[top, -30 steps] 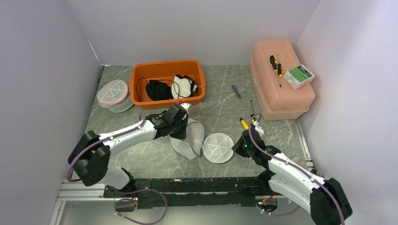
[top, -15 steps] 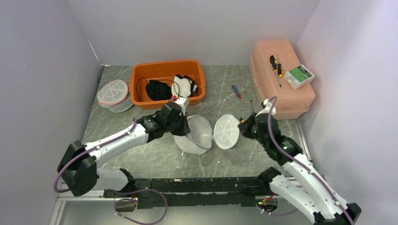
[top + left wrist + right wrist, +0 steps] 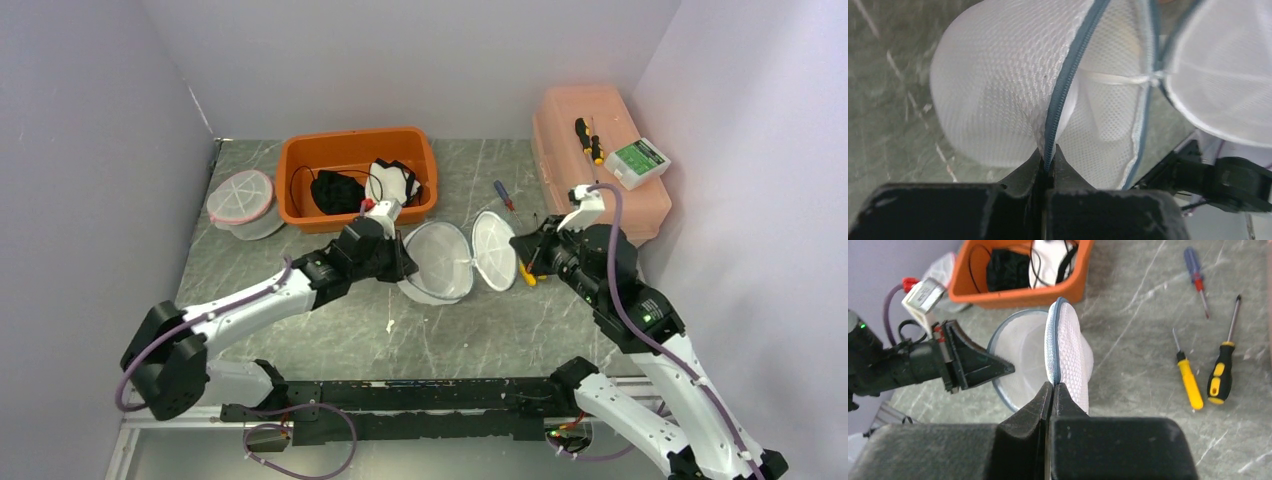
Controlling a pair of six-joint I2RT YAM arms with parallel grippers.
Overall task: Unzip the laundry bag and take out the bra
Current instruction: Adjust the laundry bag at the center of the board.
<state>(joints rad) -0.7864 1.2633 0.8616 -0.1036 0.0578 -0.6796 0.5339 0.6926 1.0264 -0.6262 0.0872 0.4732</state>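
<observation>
– Over the middle of the counter point(image 3: 330, 330), is that the laundry bag point(image 3: 450, 262) held up between the two arms?
– Yes, the white mesh one. It is spread open like a clamshell, with its two round halves side by side.
– Who has which half?
– The left hand point(image 3: 1048, 161) is clamped tight on the grey zipper edge of the left half. The right hand point(image 3: 1053, 388) is pinched shut on the rim of the right half.
– And the bra?
– I cannot tell whether anything lies inside the bag. Black and white garments sit in the orange bin point(image 3: 350, 218), just beyond the left hand on the far side.
– What else is about?
– Three screwdrivers point(image 3: 1190, 380) lie on the counter near the right hand. A pink box point(image 3: 590, 205) stands at the far right, and another round mesh bag point(image 3: 241, 198) lies far left.
</observation>
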